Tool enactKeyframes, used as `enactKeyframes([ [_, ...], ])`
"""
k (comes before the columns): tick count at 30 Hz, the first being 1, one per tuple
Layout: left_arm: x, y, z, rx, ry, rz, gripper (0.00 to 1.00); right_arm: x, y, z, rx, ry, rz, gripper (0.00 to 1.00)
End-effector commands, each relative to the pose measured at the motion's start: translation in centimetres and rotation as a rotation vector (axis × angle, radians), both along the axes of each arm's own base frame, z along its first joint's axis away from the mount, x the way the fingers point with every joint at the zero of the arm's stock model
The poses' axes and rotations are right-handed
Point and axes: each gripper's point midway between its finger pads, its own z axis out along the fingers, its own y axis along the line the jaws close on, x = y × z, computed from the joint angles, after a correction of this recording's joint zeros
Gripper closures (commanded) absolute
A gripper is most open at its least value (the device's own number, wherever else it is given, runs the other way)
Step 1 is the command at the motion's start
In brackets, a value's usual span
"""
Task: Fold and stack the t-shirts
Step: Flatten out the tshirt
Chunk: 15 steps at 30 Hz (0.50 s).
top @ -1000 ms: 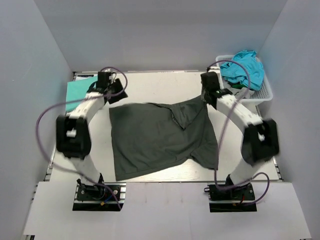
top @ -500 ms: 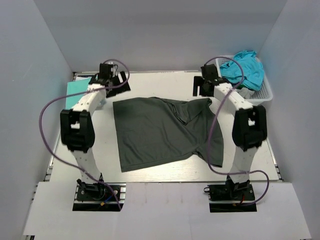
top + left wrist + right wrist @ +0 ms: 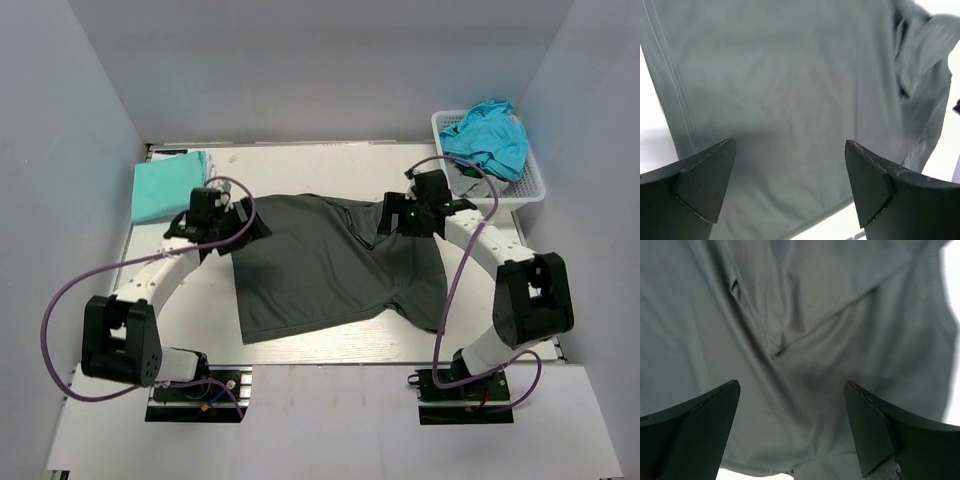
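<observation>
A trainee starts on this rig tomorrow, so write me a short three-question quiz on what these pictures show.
1. True or false: the left tool and the right tool are both shut on the dark grey t-shirt.
2. Where does the teal t-shirt lie? A) in the white lattice basket; B) draped over an arm; C) under the dark grey t-shirt.
3. Complete: the folded t-shirt at the far left of the table is ____ in colour.
Key: 1 false, both stand open over it; 2 A; 3 mint-green.
</observation>
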Motion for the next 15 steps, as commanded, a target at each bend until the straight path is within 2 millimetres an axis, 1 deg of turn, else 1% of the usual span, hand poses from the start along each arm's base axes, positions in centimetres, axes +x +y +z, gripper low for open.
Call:
enactKeyframes([
  [1,-1.6,-1.0,-0.2,-0.069,-0.003,0.005,0.0,0.6,2.2,-0.3,0.057,0.0,0.066,0.1],
  [2,-2.6,-1.2,-1.4,-0.07,0.031,-0.01,0.0,0.5,2.9,-0.6,0.054,0.008,0.084,0.1],
  [4,-2.8,-1.6,-1.7,-0.076,0.033,-0.013,0.0,1.0,3.6,-1.8,0.048,0.027,0.096,0.11],
  [5,-3.2,-1.6,-2.5,-0.077,0.06,-0.019,0.0,0.9,4.1,-2.8,0.04,0.047,0.106,0.12],
  [6,-3.2,-1.6,-3.1,-0.074,0.077,-0.018,0.0,1.0,4.3,-3.0,0.04,0.05,0.105,0.14],
  [7,-3.4,-1.9,-3.4,-0.072,0.086,-0.027,0.0,1.2,4.6,-3.3,0.036,0.054,0.108,0.19],
  [8,-3.7,-2.0,-3.7,-0.077,0.099,-0.034,0.0,1.2,5.0,-4.1,0.03,0.068,0.112,0.22],
  [10,-4.1,-2.2,-4.8,-0.071,0.127,-0.043,0.0,1.6,5.4,-4.3,0.031,0.067,0.099,0.27],
  [11,-4.4,-2.2,-5.1,-0.069,0.137,-0.043,0.0,1.7,6.0,-5.0,0.021,0.079,0.11,0.31],
  [12,-4.4,-2.0,-5.5,-0.06,0.145,-0.036,0.0,2.0,5.8,-5.0,0.012,0.079,0.094,0.33],
  [13,-4.7,-2.0,-5.9,-0.058,0.156,-0.036,0.0,2.2,5.7,-5.7,-0.003,0.089,0.081,0.35],
  [14,-4.7,-1.8,-6.3,-0.047,0.164,-0.027,0.0,2.6,5.8,-5.9,-0.018,0.085,0.071,0.47],
  [15,-4.9,-1.8,-6.5,-0.036,0.171,-0.028,0.0,2.8,5.7,-5.9,-0.015,0.089,0.048,0.5],
])
